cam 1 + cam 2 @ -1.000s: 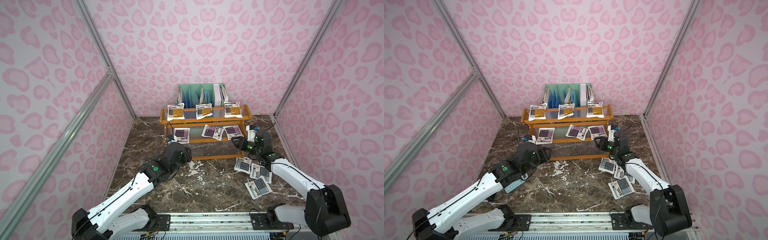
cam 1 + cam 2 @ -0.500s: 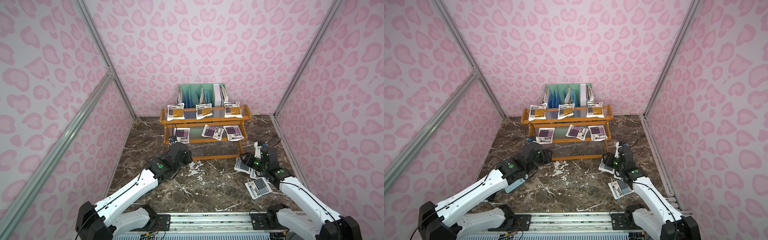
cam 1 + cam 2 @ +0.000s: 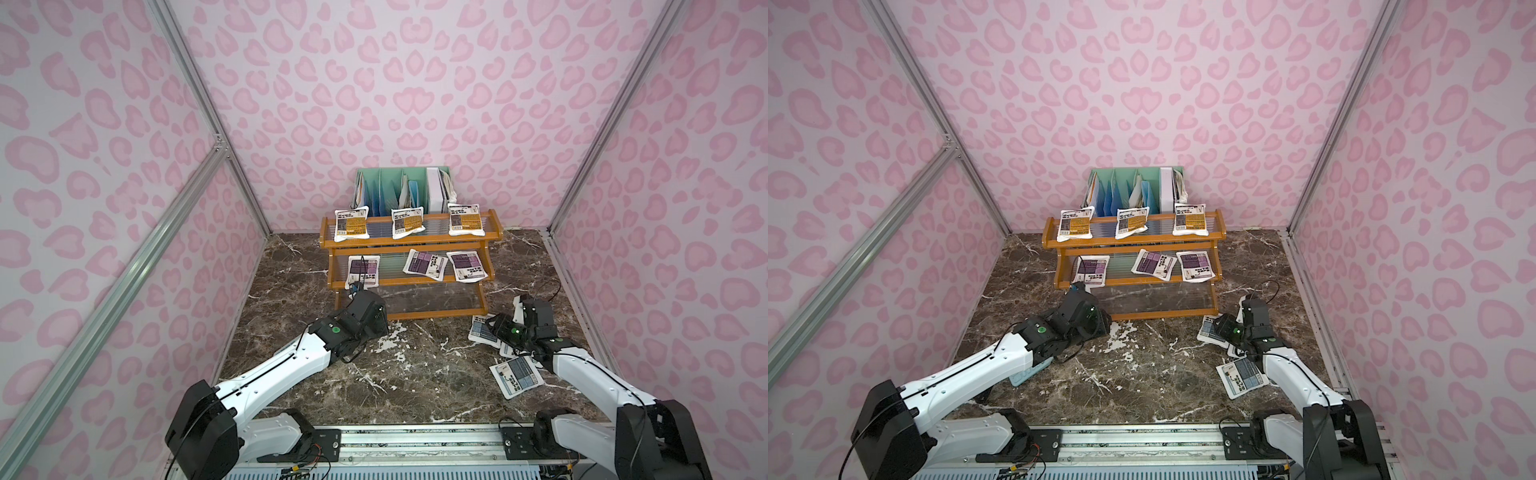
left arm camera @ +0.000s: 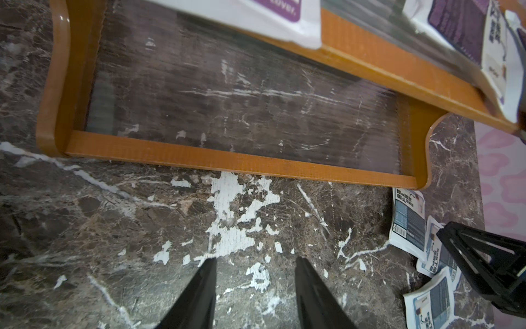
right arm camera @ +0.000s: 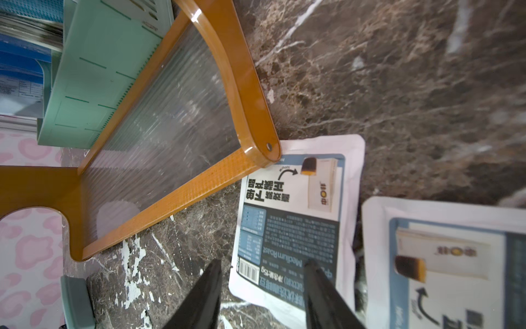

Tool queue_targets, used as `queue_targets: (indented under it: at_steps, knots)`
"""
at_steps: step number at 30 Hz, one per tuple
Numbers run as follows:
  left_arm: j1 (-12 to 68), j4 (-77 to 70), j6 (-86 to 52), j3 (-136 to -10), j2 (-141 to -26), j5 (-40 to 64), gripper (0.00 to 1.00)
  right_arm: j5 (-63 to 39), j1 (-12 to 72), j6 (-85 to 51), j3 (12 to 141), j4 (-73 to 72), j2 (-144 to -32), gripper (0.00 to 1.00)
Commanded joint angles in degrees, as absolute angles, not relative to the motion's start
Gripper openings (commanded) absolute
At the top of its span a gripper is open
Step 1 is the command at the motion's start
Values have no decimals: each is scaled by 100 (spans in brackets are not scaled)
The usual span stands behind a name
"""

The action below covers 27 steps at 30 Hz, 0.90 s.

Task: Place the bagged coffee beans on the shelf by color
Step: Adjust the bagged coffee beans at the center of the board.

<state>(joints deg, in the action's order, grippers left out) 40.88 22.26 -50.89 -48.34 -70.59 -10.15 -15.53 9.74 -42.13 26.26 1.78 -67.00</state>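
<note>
On the marble tabletop [image 3: 399, 374] the shelf [image 3: 415, 242] carries three orange pouches [image 3: 351, 224] on its top tier and three purple pouches [image 3: 424, 262] on the middle one. The bottom tier [image 4: 242, 165] is bare, so it is likely meant for the three grey-blue pouches [image 3: 517, 376], which lie loosely overlapped on the tabletop just off the shelf's front right corner. The right arm is over them and the left arm is well apart, in front of the bottom tier, so the pick falls to the right. The nearest pouch [image 5: 296, 228] lies flat, label up. Its long axis runs from the shelf's corner back toward the right hand [image 5: 263, 262], and its far corner sits at that corner, though contact cannot be told. The right hand hangs released and empty, partly spread. One finger [image 5: 321, 296] is over the pouch and the other over bare marble, so they straddle a long edge. The left hand [image 4: 256, 259] is likewise parted and empty over bare tabletop.
</note>
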Motion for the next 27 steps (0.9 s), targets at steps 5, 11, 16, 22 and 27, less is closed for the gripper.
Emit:
queue_targets:
  at_steps: [5,11,16,22,27]
  knots:
    - [4026,1644,-4967,-4653,-7405,-348,50,-1888,983,-3780,2528,-120,-7355,48]
    - [3927,939,-5126,-4501,-7826,425,52,-1948,1411,-3858,2348,142,-7420,47]
    - [3917,766,-5037,-4606,-8090,772,56,-1858,2181,-4121,2183,463,-7261,47]
    - [3920,681,-4896,-4796,-8490,1223,58,-1875,2794,-4180,2190,745,-7277,47]
    - [3947,736,-4683,-4980,-8751,1491,59,-2090,3053,-3856,2414,1167,-7163,47]
